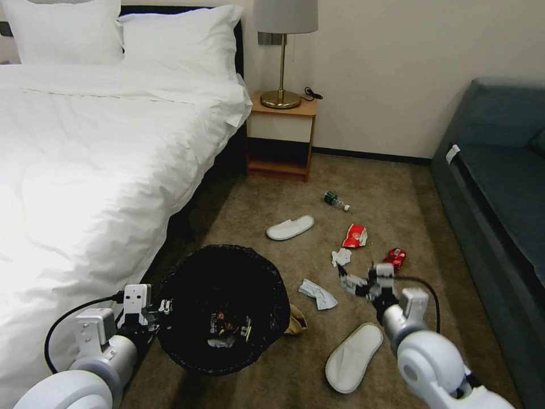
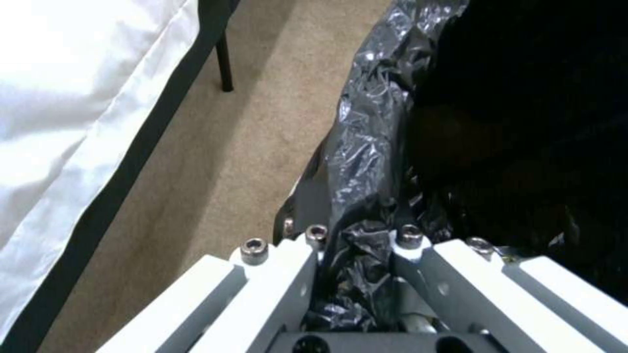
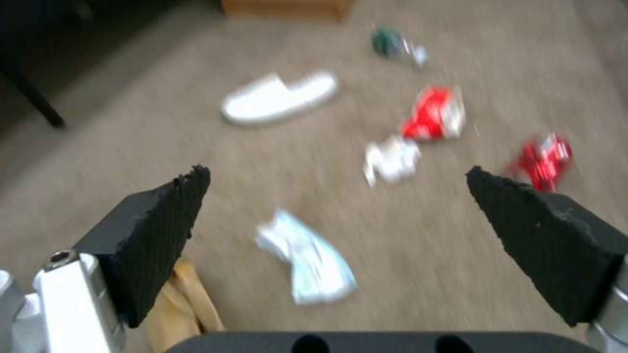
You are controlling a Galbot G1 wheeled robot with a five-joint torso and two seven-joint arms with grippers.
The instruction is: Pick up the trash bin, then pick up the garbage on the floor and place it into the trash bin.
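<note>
Low in the head view, the left claw [image 1: 156, 309] clamps the rim of the round black trash bin [image 1: 222, 307] lined with crinkled glossy plastic, beside the white bed [image 1: 85, 170]. Right of the bin, the right claw [image 1: 346, 279] hovers above the carpet near a crumpled white tissue [image 1: 341, 257] and a crushed red can [image 1: 394, 257].

Left wrist view: white fingers [image 2: 288, 264] pinch the bag-covered rim.

Right wrist view: black pads [image 3: 157, 230] stand wide apart, holding nothing, with a pale crumpled wrapper [image 3: 307, 257] on the carpet between them.
</note>
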